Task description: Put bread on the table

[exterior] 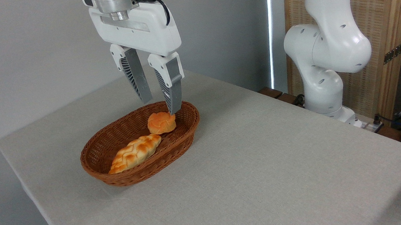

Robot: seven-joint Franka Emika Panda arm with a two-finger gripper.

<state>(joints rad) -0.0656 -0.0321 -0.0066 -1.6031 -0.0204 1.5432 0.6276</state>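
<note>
The gripper (160, 107) hung with its two fingers spread apart and nothing between them, just above the far end of the wicker basket (119, 177). The bread (161, 122) lay inside that basket near the right fingertip, beside the paler braided loaf (135, 153); the basket stood on the table (263, 165)

Brown oval wicker basket (187, 128) directly below gripper (160, 107). Pale braided oval loaf (135, 153) inside it, below-left of gripper. Wooden slatted panel (388, 20) far right.
</note>
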